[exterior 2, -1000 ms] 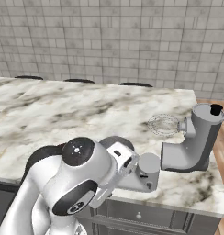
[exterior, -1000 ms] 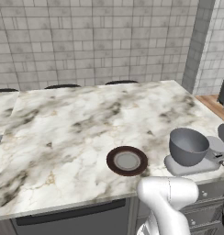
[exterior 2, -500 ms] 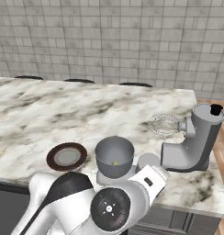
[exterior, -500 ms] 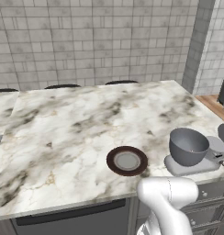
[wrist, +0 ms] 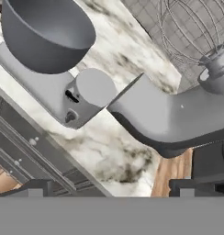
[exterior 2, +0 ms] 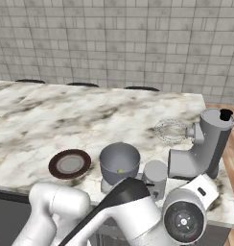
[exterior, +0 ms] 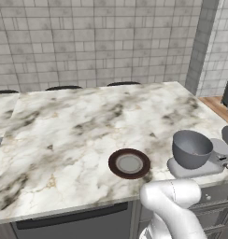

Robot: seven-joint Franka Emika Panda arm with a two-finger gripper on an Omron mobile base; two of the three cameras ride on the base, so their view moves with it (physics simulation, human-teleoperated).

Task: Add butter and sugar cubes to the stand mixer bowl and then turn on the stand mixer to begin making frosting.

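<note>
Left base view: stand mixer bowl (exterior: 192,148) sits on mixer's flat base near counter's front-right edge, brown plate (exterior: 129,164) just left of it, apart.

Right base view: stand mixer (exterior 2: 201,147) w/ head tilted back, whisk (exterior 2: 169,130) raised; small yellow bit inside bowl, prob. butter (exterior 2: 120,170). Sugar cube can't be made out.

Hand view: gripper (wrist: 111,189) released, jaws wide, nothing between; fingertips (wrist: 36,187) low, before counter front below the mixer.
</note>
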